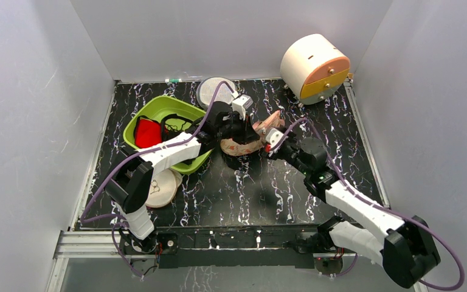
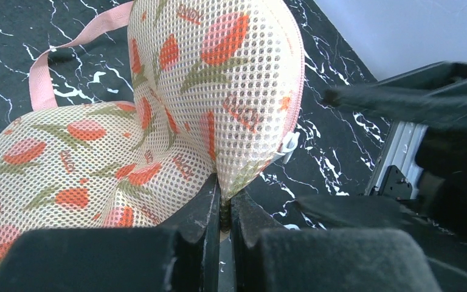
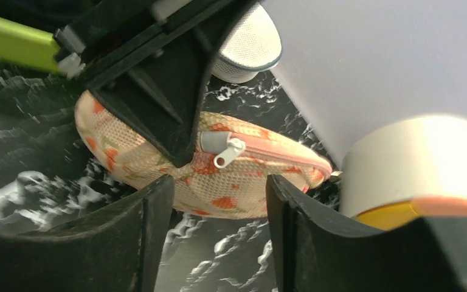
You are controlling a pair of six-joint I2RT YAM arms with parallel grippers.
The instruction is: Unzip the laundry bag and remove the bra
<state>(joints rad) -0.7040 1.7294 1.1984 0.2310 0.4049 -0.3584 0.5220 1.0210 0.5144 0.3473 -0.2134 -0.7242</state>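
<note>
The laundry bag (image 1: 252, 139), a beige mesh pouch with a red-orange print, is at the table's middle, partly lifted. My left gripper (image 1: 238, 135) is shut on its rim; the left wrist view shows the jaws (image 2: 224, 204) pinching the edge of the bag (image 2: 158, 121). My right gripper (image 1: 272, 141) is open just to the right of the bag. In the right wrist view its gripper (image 3: 219, 213) faces the bag (image 3: 249, 179), with the grey zip pull (image 3: 226, 152) above the gap. The zip looks closed. The bra is hidden.
A green basin (image 1: 185, 163) on the left holds a red garment (image 1: 148, 132) and a black bra (image 1: 176, 125). A round grey mesh disc (image 1: 213, 91) lies at the back, a cream disc (image 1: 161, 185) lies front left, and a cream drum (image 1: 313, 67) stands back right.
</note>
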